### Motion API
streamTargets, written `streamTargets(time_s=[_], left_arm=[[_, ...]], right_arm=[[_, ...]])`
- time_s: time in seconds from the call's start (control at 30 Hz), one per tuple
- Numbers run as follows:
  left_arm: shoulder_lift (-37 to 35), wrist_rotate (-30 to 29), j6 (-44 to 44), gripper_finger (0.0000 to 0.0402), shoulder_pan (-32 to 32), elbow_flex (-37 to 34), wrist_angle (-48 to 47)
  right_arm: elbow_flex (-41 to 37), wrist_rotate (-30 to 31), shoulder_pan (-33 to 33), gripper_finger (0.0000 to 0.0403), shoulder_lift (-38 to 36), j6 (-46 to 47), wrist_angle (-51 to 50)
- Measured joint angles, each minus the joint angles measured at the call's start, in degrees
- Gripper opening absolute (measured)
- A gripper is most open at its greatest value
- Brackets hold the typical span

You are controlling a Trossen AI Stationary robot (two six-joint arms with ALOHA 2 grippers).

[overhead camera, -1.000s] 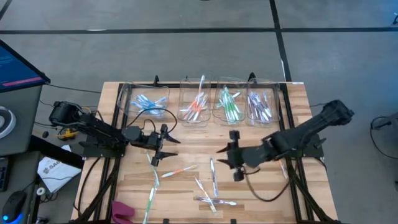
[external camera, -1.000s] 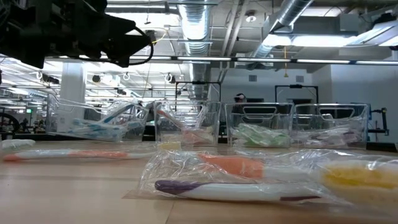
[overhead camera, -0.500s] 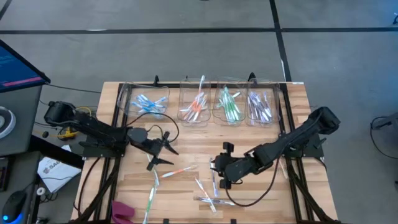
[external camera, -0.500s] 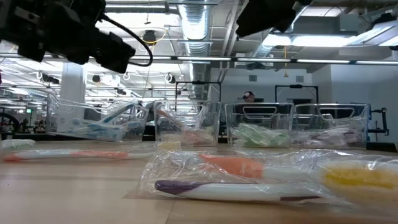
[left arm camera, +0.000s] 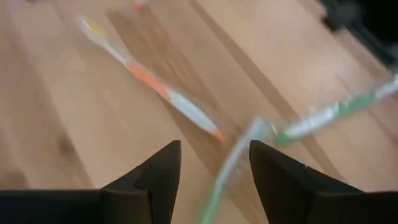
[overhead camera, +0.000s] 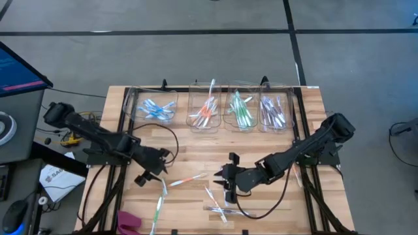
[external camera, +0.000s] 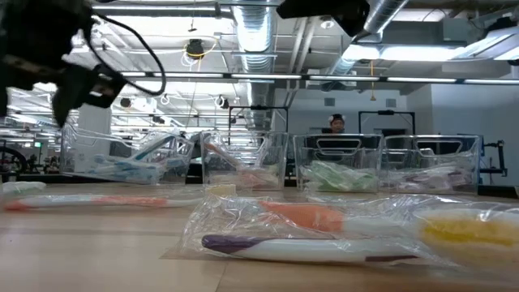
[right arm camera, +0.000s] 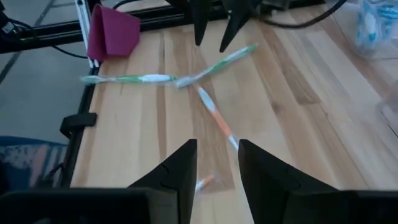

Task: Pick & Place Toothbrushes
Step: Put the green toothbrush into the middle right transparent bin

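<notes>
Slim whitish toothbrushes (overhead camera: pixel 215 202) with orange, green and purple accents, several in clear wrappers, scattered across the front of the wooden desk (overhead camera: pixel 196 156); others sorted by colour in clear bins (overhead camera: pixel 209 108) along the far edge. Left gripper (overhead camera: pixel 151 171) low over a green toothbrush (left arm camera: pixel 323 115) beside an orange one (left arm camera: pixel 168 93), fingers (left arm camera: pixel 155 174) parted and empty. Right gripper (overhead camera: pixel 228 181) above the loose pile, fingers (right arm camera: pixel 180 168) spread, gripping nothing. No readable writing.
</notes>
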Motion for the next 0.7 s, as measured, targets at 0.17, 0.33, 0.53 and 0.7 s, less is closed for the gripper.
streamTargets(time_s=[0.17,0.33,0.53,0.7], left_arm=[[1.1,-0.5,-0.3,0.0182,-3.1,0.0,-3.0],[1.9,-1.2,0.0,0.0182,-4.1,-0.9,-5.3],[4.6,-3.1,0.1,0.0182,-3.9,-2.9,-4.7],[8.0,-7.2,-0.3,0.0182,-3.2,-2.9,-4.6]], right_arm=[[0.0,0.0,-0.1,0.0112,0.0,-0.2,2.3],[0.0,0.0,-0.1,0.0112,0.0,-0.2,4.3],[0.0,0.0,-0.1,0.0112,0.0,-0.8,5.5],[0.0,0.0,-0.1,0.0112,0.0,-0.8,5.8]])
